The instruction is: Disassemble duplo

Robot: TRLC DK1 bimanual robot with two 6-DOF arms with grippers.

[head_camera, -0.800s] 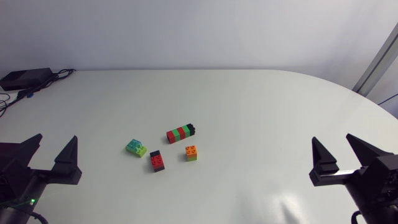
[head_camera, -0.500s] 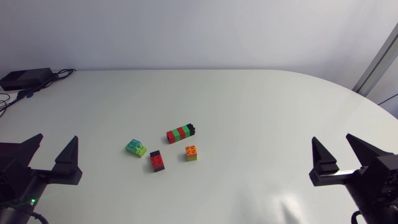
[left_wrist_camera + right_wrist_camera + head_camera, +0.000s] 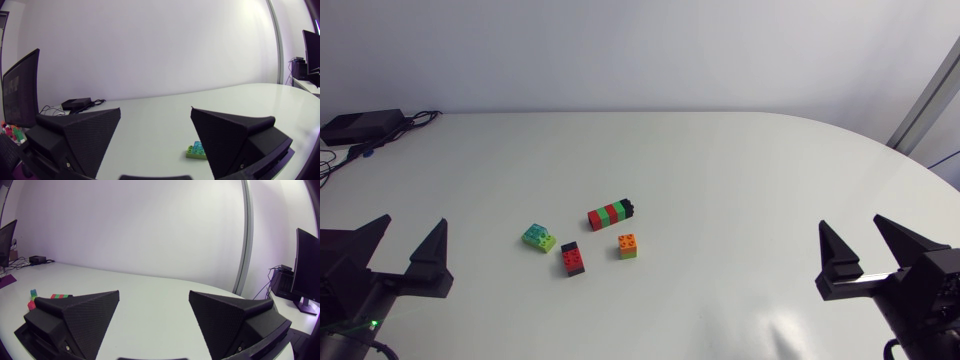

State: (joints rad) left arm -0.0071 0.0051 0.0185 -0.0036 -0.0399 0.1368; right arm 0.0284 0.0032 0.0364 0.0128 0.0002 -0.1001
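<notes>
The striped duplo bar (image 3: 612, 213) is lying flat near the middle of the white table (image 3: 740, 160), well apart from both grippers and roughly between them, a little nearer the left one; three smaller duplo pieces are sitting close around it: a teal and green block (image 3: 539, 237) on the left arm's side, a red and black block (image 3: 572, 259) nearer the front edge, and an orange block (image 3: 628, 246) just in front of the bar's black end.

The bar's long axis is running slightly aslant across the table; its red end is pointing toward the left arm and a little to the front, its black end toward the right arm and the far edge, with red and green bands between.

The left gripper (image 3: 413, 220) is hovering at the near left with its fingers spread wide and gripping nothing; in its wrist view the teal and green block is showing ahead, beside one finger.

The right gripper (image 3: 851, 221) is hovering at the near right, likewise gaping and empty; from its wrist view the bar is lying far ahead, beyond one finger.
</notes>
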